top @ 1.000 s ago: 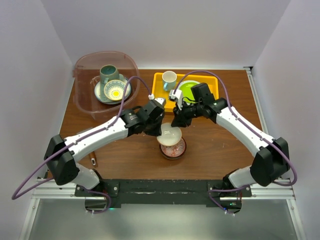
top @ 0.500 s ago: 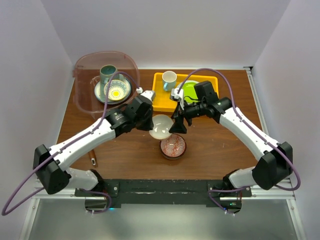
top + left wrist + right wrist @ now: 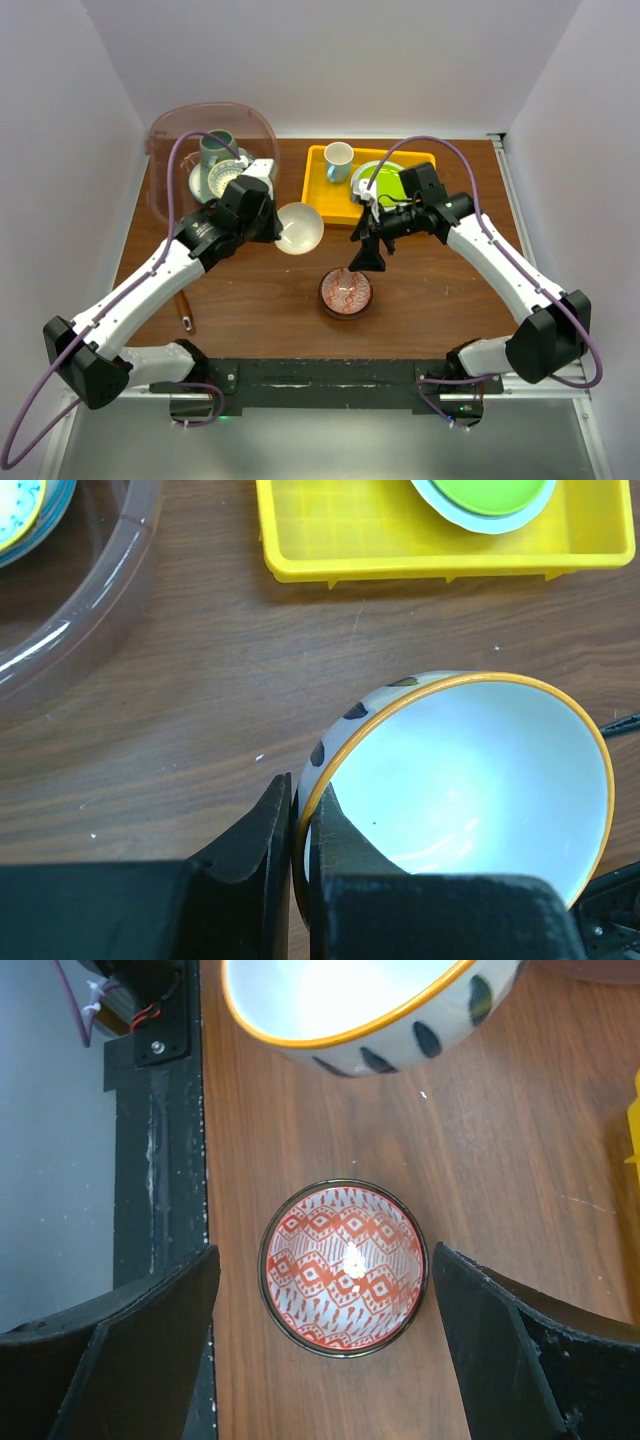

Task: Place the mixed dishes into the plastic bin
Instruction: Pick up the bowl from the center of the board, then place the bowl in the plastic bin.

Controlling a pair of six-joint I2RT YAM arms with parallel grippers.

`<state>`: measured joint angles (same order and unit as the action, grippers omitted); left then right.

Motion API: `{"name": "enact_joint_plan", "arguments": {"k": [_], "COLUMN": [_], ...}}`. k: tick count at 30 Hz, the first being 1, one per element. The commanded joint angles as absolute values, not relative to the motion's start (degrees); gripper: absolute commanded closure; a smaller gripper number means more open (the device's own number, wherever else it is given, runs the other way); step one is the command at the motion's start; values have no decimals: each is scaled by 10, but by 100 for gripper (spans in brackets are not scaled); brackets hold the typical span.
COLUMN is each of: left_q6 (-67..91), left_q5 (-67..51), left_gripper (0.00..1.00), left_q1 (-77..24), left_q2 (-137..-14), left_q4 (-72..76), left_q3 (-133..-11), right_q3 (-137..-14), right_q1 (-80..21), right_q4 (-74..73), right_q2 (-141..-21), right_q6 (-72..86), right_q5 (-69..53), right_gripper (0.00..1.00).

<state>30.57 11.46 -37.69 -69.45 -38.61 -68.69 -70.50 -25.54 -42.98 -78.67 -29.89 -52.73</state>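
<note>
White bowl (image 3: 299, 228), lifted off red bowl (image 3: 346, 292) in left claw's (image 3: 302, 810) pinch, nears bin (image 3: 165, 215); right claw (image 3: 367, 256) just spread apart.

Left tool (image 3: 300, 802) is clamped on the rim of the bowl (image 3: 470, 780): one finger on the outside wall, the other inside, jaws nearly together. Bowl is white inside, with an orange rim and dark oval spots on the outer wall; its opening faces the camera. Brown wood bench (image 3: 180, 730) underneath. Yellow tray (image 3: 340, 530) runs along the top edge, with a lime-green plate (image 3: 485, 492) in it, mostly cut off. Curved wall of the plastic bin (image 3: 90, 610) sits upper left, apart from the tray. A patterned dish (image 3: 20, 505) shows in the bin corner, only its blue-and-yellow edge visible. Black part at bottom right, can't tell what.
</note>
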Motion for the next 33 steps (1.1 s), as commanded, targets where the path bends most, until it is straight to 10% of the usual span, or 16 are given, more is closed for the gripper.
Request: {"name": "enact_joint_plan", "arguments": {"k": [1,33], "left_q6": [283,263], "left_q5": [141,66], "left_gripper": [100,100], "left_q1": [-365,-113], "left_q2": [-672,-681], "left_q4": [-356,-282], "left_q3": [-729,-775], "right_q3": [-720,-695], "right_q1": [-252,-249], "right_q4": [-444,-427], "right_q2": [-774,-775], "right_q6": [-323,-316], "right_q5": [-564,-541], "right_gripper": [9,9]}}
